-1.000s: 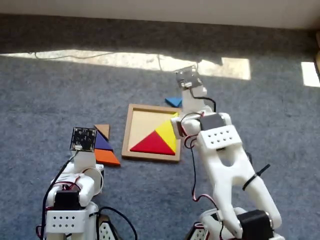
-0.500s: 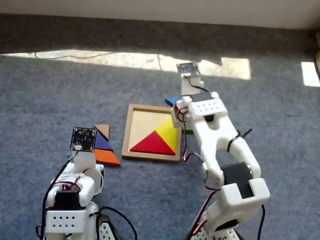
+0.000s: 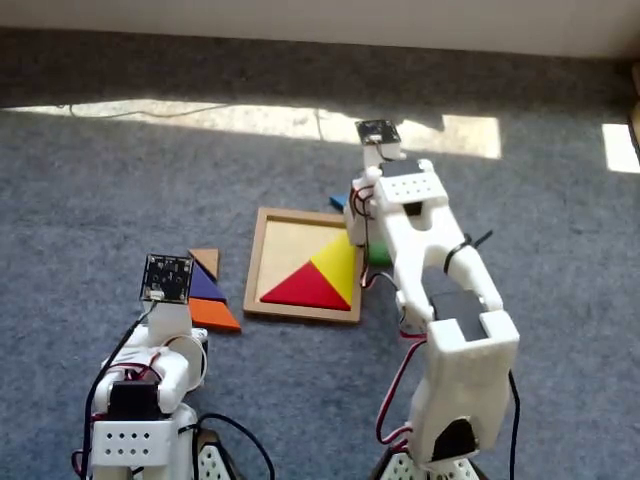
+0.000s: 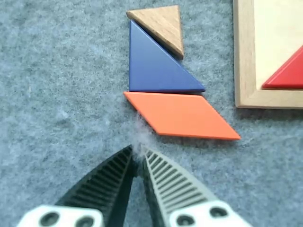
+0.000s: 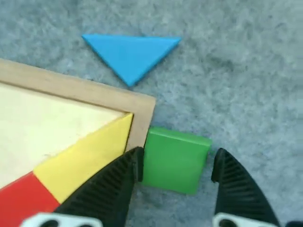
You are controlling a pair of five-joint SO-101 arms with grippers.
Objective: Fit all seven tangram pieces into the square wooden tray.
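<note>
Seen from above, the square wooden tray (image 3: 254, 262) lay at the centre of the frame on grey carpet (image 3: 120, 200). Two of the seven pieces were seated in it: a red triangle (image 3: 300, 288) along its lower edge and a yellow triangle (image 3: 337, 265) against its right edge. The rest of the tray floor was bare.

Five pieces lay outside. Just left of the tray sat a stack of three: a wooden triangle (image 4: 161, 24), a dark blue triangle (image 4: 154, 68) and an orange parallelogram (image 4: 182, 116). The left gripper (image 4: 138, 153) hovered near the parallelogram, jaws pressed together on nothing. At the tray's upper right corner lay a light blue triangle (image 5: 131, 50). A green square (image 5: 174, 160) rested against the tray's right rim, and the right gripper (image 5: 178, 158) straddled it with jaws spread, not yet clamped.

By this count the job was less than a third done. No writing or labels could be read.
</note>
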